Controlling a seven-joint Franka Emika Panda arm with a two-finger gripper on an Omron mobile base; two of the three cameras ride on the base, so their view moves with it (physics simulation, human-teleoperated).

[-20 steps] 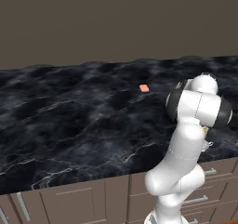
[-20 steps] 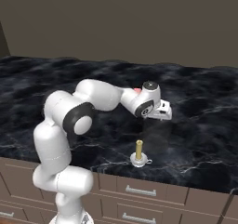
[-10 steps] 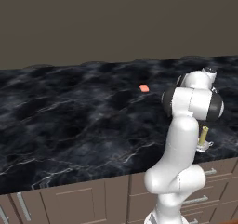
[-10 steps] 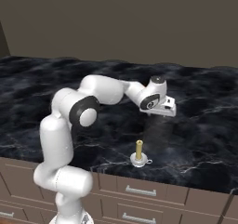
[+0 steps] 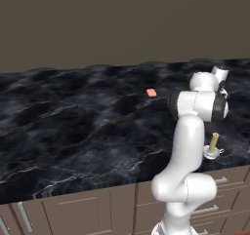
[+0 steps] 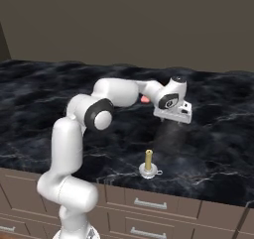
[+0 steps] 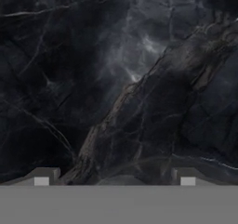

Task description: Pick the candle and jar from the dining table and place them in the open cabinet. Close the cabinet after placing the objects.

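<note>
Two fingers of my claw (image 6: pixel 173 118) stand wide apart above the dining table (image 6: pixel 218 134), so next I must reach near for the candle (image 6: pixel 148 164).

salmon-orange piece (image 5: pixel 152 92): small, flat, lying far back on the dark marbled top, alone, well apart from everything else; in the right base view just a sliver of it (image 6: pixel 145 99) shows.
back wall (image 5: pixel 122 24): plain dull brown, unbroken, running across the whole background behind the far edge of the top.
dark vertical strip (image 6: pixel 4 42): narrow, darker than the wall, at the far left edge of the right base view; what it belongs to cannot be told.
lower door handle (image 5: pixel 25 216): a short silver bar, slanted, at the lower left below the near edge of the top.
</note>
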